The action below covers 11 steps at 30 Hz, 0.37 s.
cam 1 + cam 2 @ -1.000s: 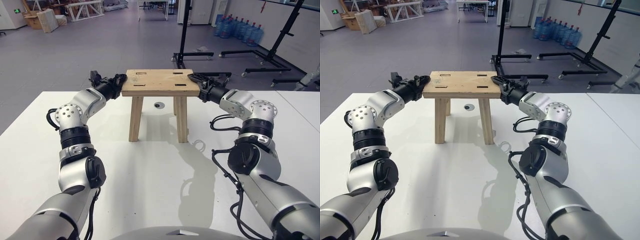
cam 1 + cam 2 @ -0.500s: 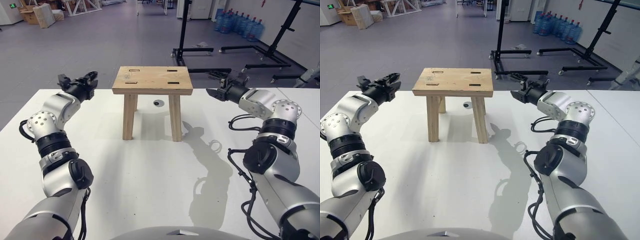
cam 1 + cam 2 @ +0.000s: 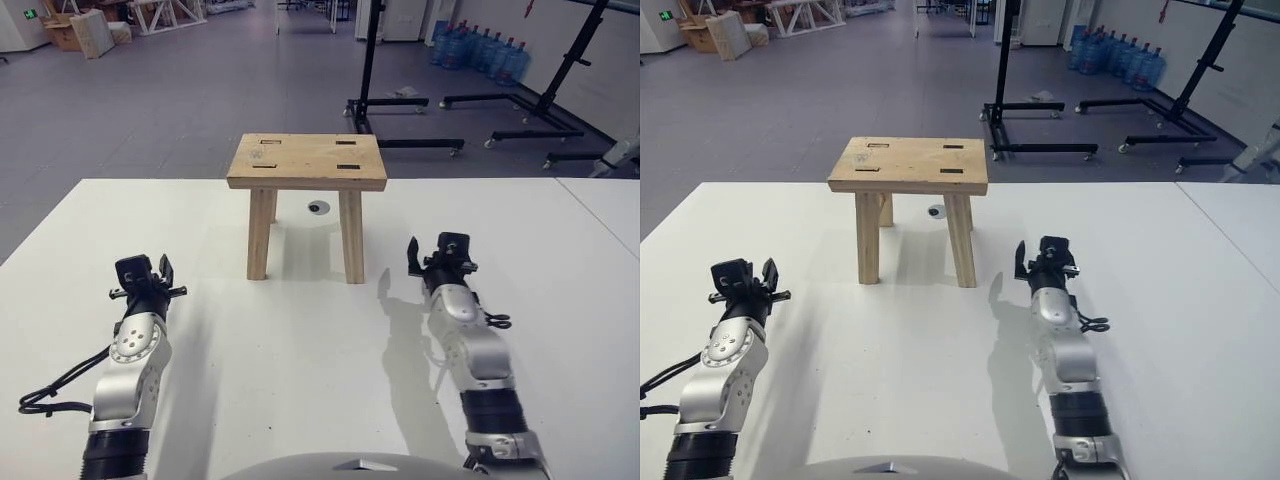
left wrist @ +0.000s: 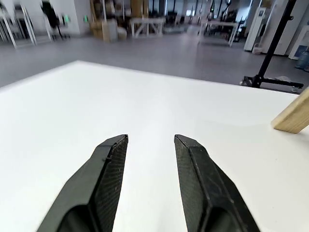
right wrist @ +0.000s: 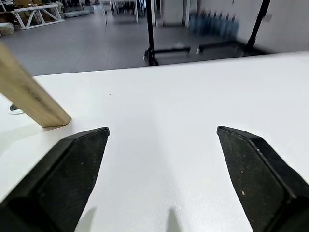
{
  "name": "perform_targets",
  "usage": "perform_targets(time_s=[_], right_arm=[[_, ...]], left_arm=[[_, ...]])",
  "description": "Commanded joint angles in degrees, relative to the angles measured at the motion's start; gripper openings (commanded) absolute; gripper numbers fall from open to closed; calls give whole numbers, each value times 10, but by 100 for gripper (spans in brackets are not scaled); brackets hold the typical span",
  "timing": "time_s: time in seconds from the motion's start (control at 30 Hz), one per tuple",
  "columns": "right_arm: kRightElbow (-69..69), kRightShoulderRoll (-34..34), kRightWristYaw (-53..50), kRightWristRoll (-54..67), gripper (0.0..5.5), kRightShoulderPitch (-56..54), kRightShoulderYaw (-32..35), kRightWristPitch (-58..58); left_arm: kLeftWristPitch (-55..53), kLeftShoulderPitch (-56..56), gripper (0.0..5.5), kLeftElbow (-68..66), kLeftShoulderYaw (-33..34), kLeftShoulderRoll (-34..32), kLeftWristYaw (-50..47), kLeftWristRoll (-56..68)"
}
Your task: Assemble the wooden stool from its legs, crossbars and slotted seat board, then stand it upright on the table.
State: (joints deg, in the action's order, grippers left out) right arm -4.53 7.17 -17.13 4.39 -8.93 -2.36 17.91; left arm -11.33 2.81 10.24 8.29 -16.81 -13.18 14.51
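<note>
The assembled wooden stool (image 3: 307, 163) stands upright on the white table (image 3: 300, 380), slotted seat on top and legs down. My left gripper (image 3: 145, 272) rests low over the table, to the left of the stool and nearer me, open with nothing between its fingers (image 4: 111, 159). My right gripper (image 3: 440, 250) sits low to the right of the stool, its jaws wide apart and empty. One stool leg (image 4: 292, 118) shows at the edge of the left wrist view. Another leg (image 5: 29, 94) stands off to the side of the right gripper (image 5: 161, 133).
A small round grey object (image 3: 318, 208) lies on the table behind the stool. Black metal stands (image 3: 405, 100) are on the floor beyond the table's far edge. A thin cable loop (image 3: 497, 320) lies beside my right arm.
Both grippers have let go of the seat's ends, drawn back toward me and dropped low over the table. The stool stays standing on its own.
</note>
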Motion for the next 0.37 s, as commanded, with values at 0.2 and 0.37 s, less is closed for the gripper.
perform_targets(time_s=[0.2, 0.37], right_arm=[[68, -36, 4, -35, 411, -33, 30, -86], [83, -37, 18, -32, 411, -39, 53, -99]], left_arm=[[22, -41, 173, -10, 31, 30, 41, -10], [23, -45, 173, -7, 28, 47, 60, -20]])
